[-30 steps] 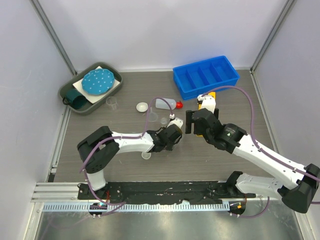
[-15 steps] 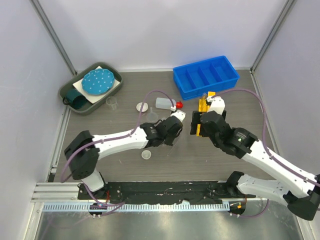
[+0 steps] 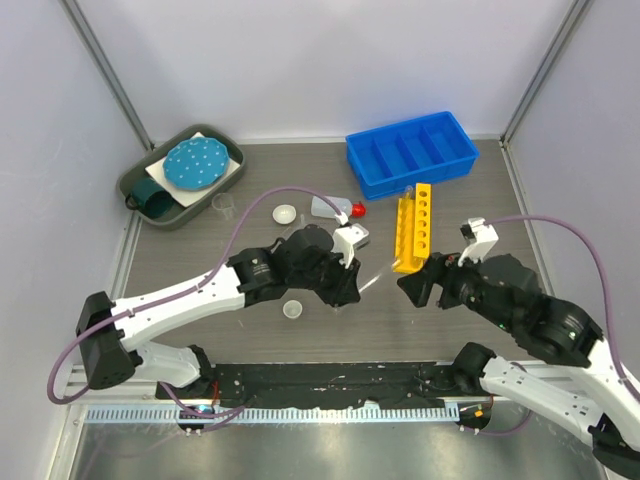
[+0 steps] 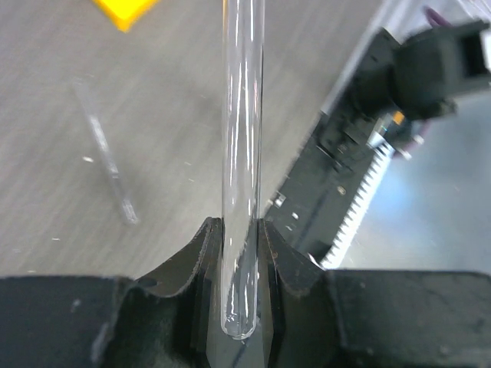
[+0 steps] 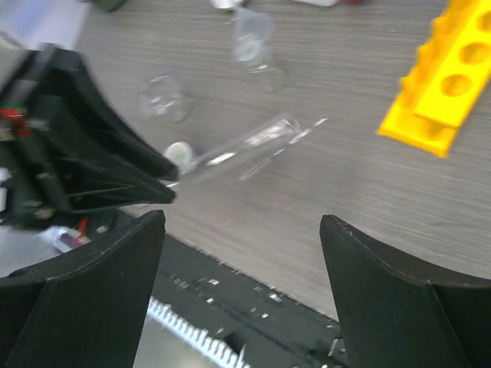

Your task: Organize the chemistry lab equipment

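A clear glass tube point(image 4: 242, 138) stands gripped near its rounded end in my left gripper point(image 4: 241, 264), lifted off the table. From above, the left gripper point(image 3: 347, 276) sits at mid-table with the tube point(image 3: 372, 272) slanting right toward the yellow holed rack point(image 3: 414, 226). My right gripper point(image 3: 414, 287) hangs open and empty just near of the rack's end. In the right wrist view the tube point(image 5: 249, 142) juts out of the left gripper point(image 5: 100, 172), and the right gripper point(image 5: 242, 230) is wide apart above the table's near edge.
The blue divided bin point(image 3: 411, 151) stands at the back right. A red-capped bottle point(image 3: 336, 208), a white dish point(image 3: 285, 213), a small beaker point(image 3: 224, 205) and a small round dish point(image 3: 293, 309) lie around the left arm. The dark green tray point(image 3: 160, 192) is at the back left.
The right gripper has drawn back toward the near right, off the rack, which now shows in full. The left arm has stretched out, keeping the tube at mid-table.
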